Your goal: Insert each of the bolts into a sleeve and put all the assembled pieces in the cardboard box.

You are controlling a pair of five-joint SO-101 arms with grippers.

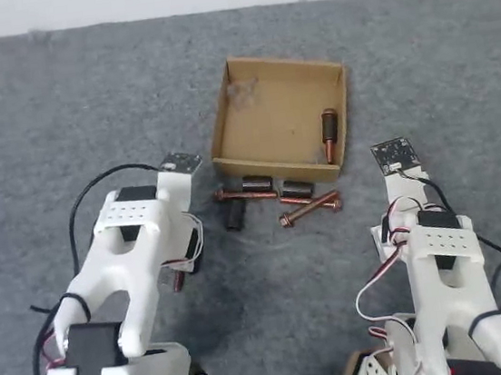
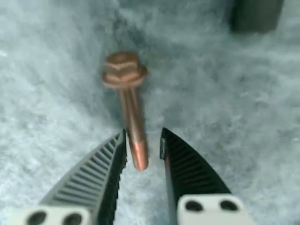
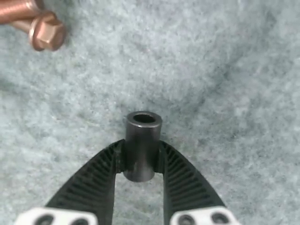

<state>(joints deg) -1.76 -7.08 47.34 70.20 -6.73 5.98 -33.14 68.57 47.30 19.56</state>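
In the left wrist view my left gripper (image 2: 143, 136) is part open around the threaded end of a copper bolt (image 2: 127, 89), whose hex head points away from the fingers. From above, this gripper (image 1: 180, 267) hangs left of the loose parts. My right gripper (image 3: 140, 143) is shut on a black sleeve (image 3: 142, 140) that lies on its side with its open bore showing. The cardboard box (image 1: 224, 122) sits at the table's middle back, with one bolt-and-sleeve piece (image 1: 329, 134) against its right wall.
In front of the box lie copper bolts with sleeves (image 1: 245, 191) (image 1: 309, 206) and a loose dark sleeve (image 1: 234, 215). One bolt head lies beyond the held sleeve. The right arm (image 1: 432, 247) stands at the lower right on grey carpet.
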